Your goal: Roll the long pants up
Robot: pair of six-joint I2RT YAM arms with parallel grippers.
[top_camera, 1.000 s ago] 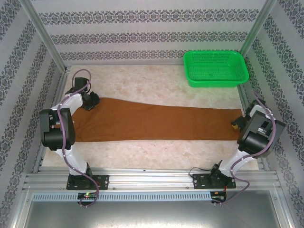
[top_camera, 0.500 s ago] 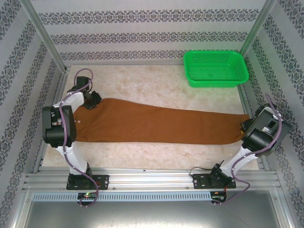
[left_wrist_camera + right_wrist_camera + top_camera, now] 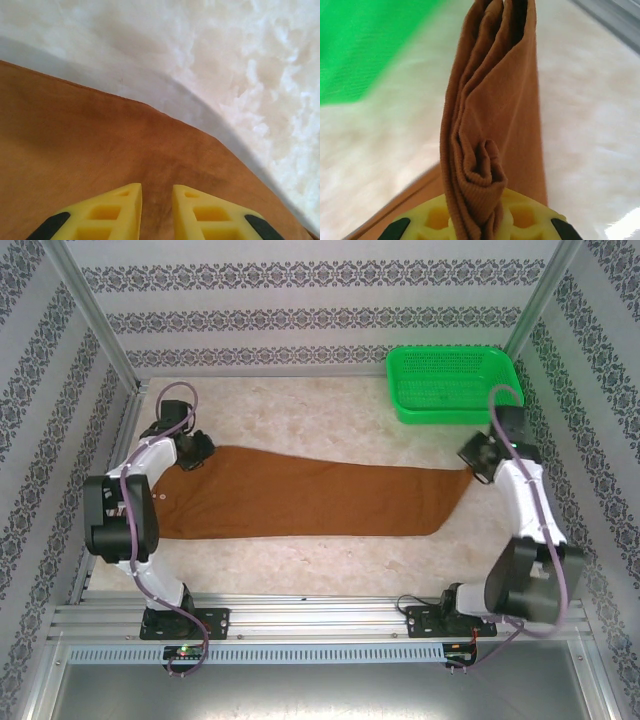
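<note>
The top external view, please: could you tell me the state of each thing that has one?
long pants: unrolled, spread flat across the table, leg end bunched.
left hand: fingers nearly together at the waist end; grip unclear.
right hand: shut on the bunched leg end.
green basket: upright, empty.

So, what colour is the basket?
The basket is bright green, seen best in the top view.

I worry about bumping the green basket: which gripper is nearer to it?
Right. The right gripper, holding the leg end of the long pants, sits just on the near side of the green basket. The left gripper is across the table at the waist end.
</note>
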